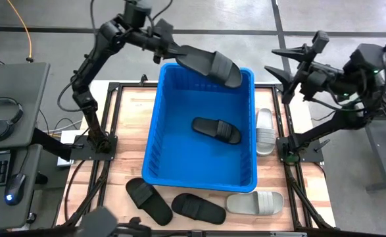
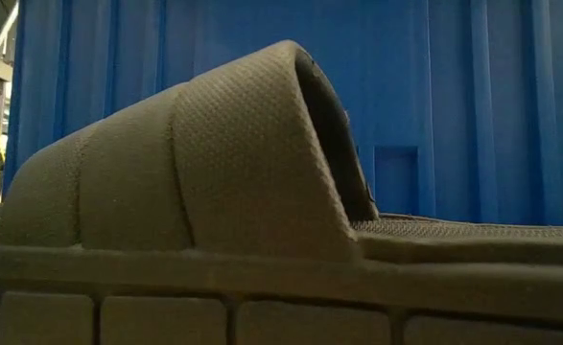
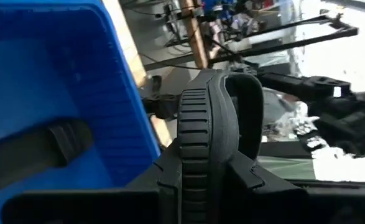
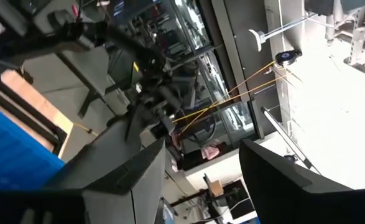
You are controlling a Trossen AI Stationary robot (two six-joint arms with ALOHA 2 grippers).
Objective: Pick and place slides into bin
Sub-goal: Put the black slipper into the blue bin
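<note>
Our left gripper [image 1: 174, 54] clamps a black slide [image 1: 210, 64] above the bin [image 1: 154, 125] rim; our right gripper [image 1: 279, 62] gapes empty.

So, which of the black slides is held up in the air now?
The black slide over the bin's far rim, shut in the left gripper. The other black slides lie flat: one inside the bin, two on the table in front of it.
</note>
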